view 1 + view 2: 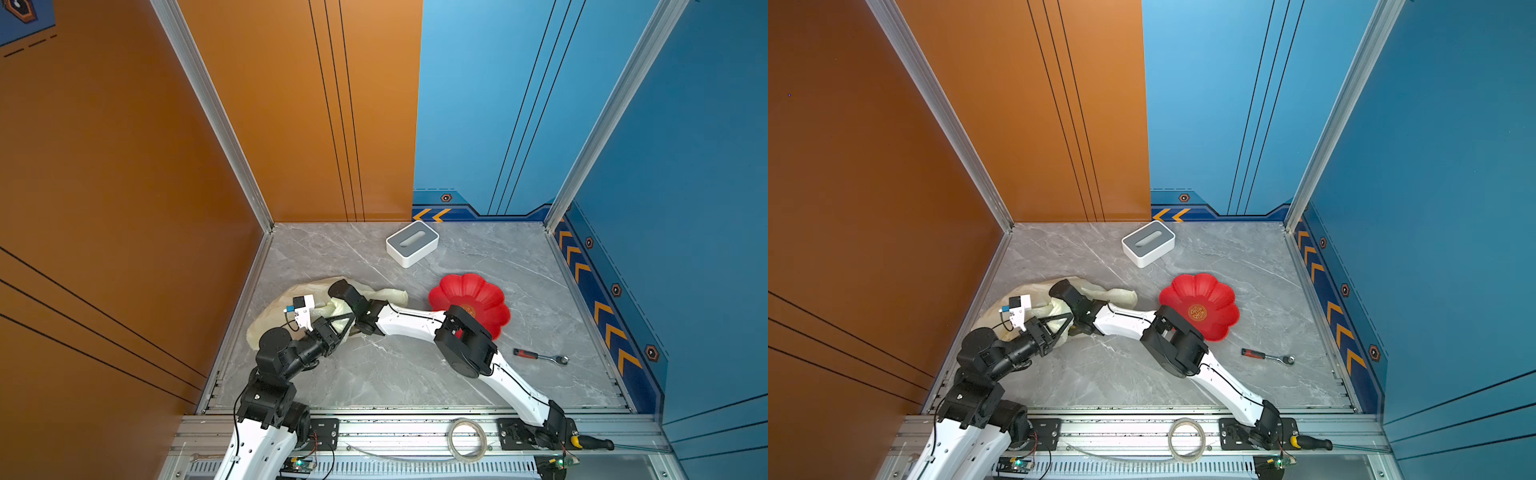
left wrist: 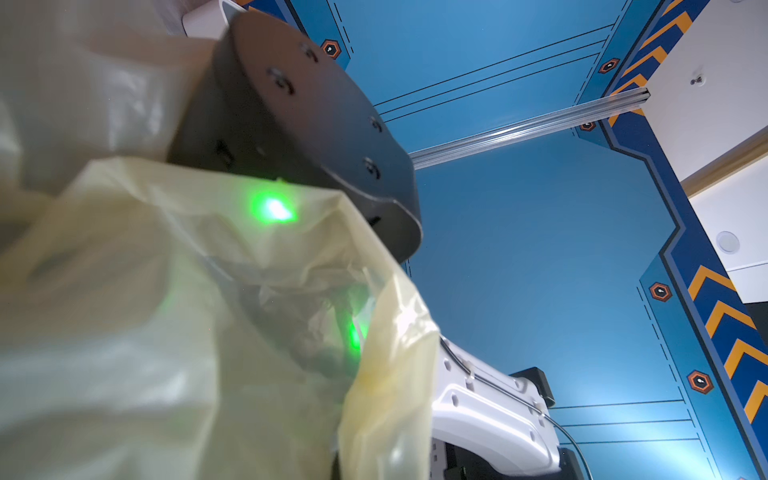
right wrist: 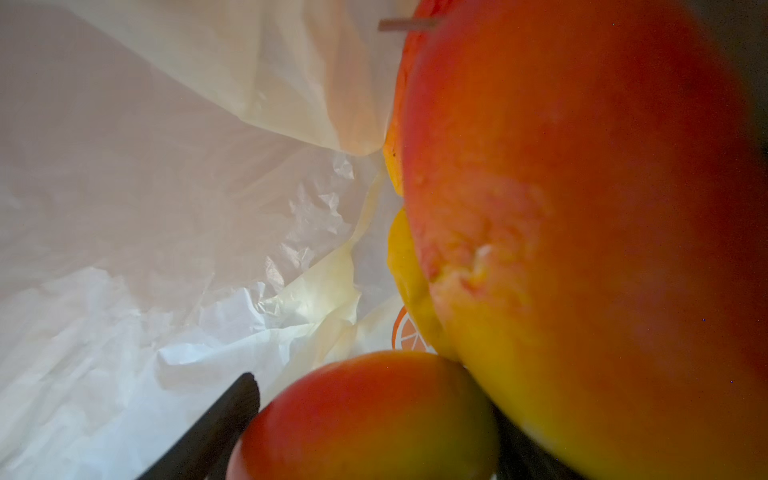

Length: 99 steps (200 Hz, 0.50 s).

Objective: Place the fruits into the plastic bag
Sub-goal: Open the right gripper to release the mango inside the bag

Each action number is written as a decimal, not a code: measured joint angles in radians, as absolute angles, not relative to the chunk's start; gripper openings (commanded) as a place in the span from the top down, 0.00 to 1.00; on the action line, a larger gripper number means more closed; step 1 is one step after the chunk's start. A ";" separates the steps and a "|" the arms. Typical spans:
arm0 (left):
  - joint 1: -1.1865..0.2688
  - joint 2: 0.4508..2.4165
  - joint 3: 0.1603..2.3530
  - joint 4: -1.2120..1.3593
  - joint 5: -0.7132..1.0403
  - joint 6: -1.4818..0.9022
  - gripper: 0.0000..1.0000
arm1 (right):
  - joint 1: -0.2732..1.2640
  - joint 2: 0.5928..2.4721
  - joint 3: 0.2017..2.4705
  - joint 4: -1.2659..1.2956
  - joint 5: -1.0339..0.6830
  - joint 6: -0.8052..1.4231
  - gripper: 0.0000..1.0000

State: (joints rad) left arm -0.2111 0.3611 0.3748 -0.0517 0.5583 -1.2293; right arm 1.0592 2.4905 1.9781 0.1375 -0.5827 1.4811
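The fruits are lying inside the plastic bag [image 3: 166, 208]. A small mango [image 3: 365, 415] is sitting between the widely spread fingers of the right hand [image 3: 374, 399], and I cannot tell whether they are squeezing it. A bigger mango [image 3: 582, 208] is crowding close beside it, with a yellow fruit [image 3: 409, 274] behind. The left hand [image 1: 347, 322] is pressed together, pinching the bag's rim. The bag is lying on the left side of the bench [image 1: 415, 374]. A red dish [image 1: 473, 291], a white box [image 1: 411, 243] and a ratchet [image 1: 540, 356] are sitting farther right.
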 measured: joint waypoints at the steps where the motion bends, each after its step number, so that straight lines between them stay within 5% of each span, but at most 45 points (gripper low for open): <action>1: -0.211 0.361 0.375 -0.052 0.558 -1.229 1.00 | 1.060 2.490 1.979 0.138 -0.582 1.481 0.18; 32: -0.211 0.361 0.375 -0.051 0.558 -1.229 1.00 | 1.060 2.494 1.989 0.127 -0.579 1.477 0.13; 38: -0.211 0.361 0.375 -0.051 0.558 -1.229 1.00 | 1.060 2.494 1.990 0.127 -0.579 1.476 0.00; 99: -0.211 0.353 0.375 -0.044 0.550 -1.240 1.00 | 1.060 2.494 2.002 0.121 -0.579 1.443 0.00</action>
State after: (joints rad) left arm -0.2111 0.3527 0.3748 -0.0441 0.5503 -1.2396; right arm 1.0603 2.4935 2.0022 0.1207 -0.5789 1.4433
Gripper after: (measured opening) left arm 0.045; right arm 0.995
